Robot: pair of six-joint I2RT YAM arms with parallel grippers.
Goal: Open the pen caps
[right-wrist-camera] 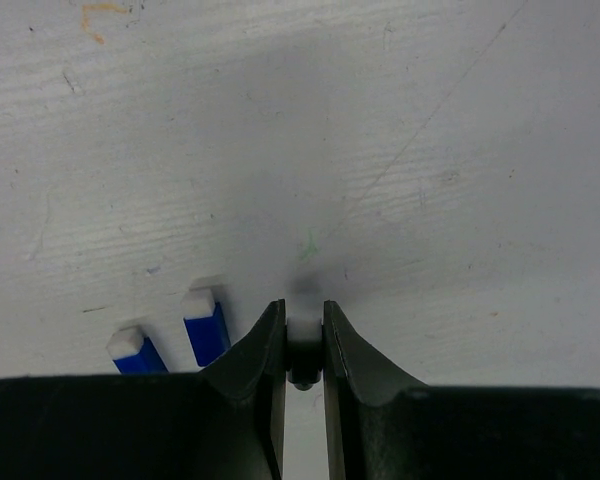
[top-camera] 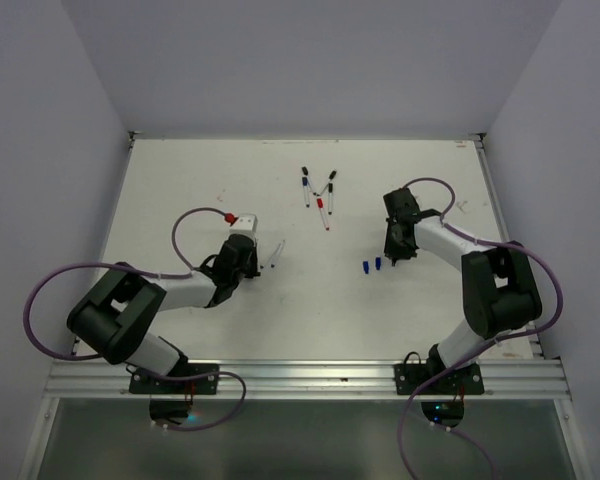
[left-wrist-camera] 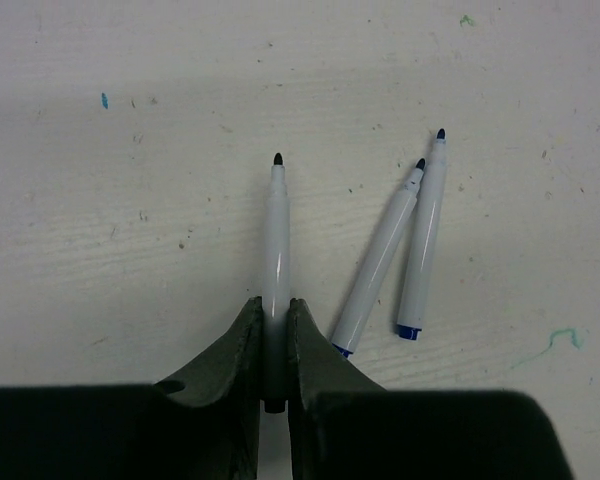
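A cap (right-wrist-camera: 303, 336) sits pinched in the narrow right gripper (right-wrist-camera: 302, 312), just beside two blue caps (right-wrist-camera: 208, 325) lying right of the tabletop's (top-camera: 180, 190) middle. It is best lowered flat next to them before release, so it cannot roll. The left gripper (left-wrist-camera: 275, 308), narrow, holds a bare pen (left-wrist-camera: 277, 230) beside two bare pens (left-wrist-camera: 380, 260). Capped pens (top-camera: 320, 195) wait toward the far edge.

Pen caps (right-wrist-camera: 208, 330) blue with white ends; pen barrels (left-wrist-camera: 276, 250) white, dark-tipped; table (top-camera: 180, 180) white.
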